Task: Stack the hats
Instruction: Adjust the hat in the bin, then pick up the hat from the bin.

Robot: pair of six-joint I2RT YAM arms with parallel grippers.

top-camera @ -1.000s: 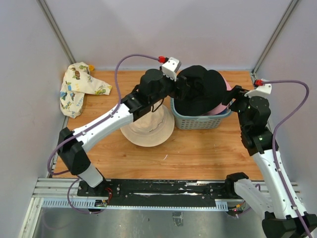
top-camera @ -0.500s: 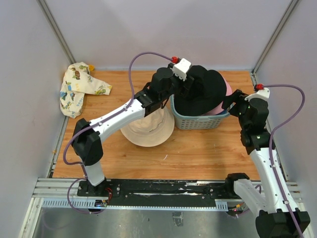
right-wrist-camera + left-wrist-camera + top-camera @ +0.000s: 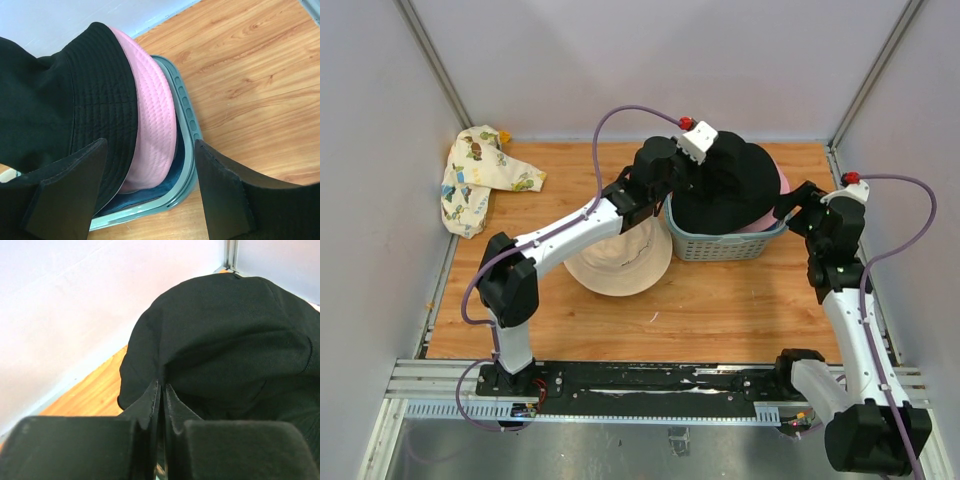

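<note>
1. I am seeing the cream hat (image 3: 618,262) lying on the table (image 3: 740,310), just beside the basket (image 3: 725,246).
2. My right gripper (image 3: 150,144) is hanging wide open beside the pink hat (image 3: 155,125) in the basket.
3. My left gripper (image 3: 162,385) is pinching the black hat (image 3: 225,340), which is lying on top of the pink one. I am judging that the next move is carrying it onto the cream hat.

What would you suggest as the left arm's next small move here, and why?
Probably lift the left gripper straight up a little. Its jaws look pinched on the black hat fabric, and that hat sits on the pink hat in the basket, so a short raise would test the grip and free it for stacking.
</note>
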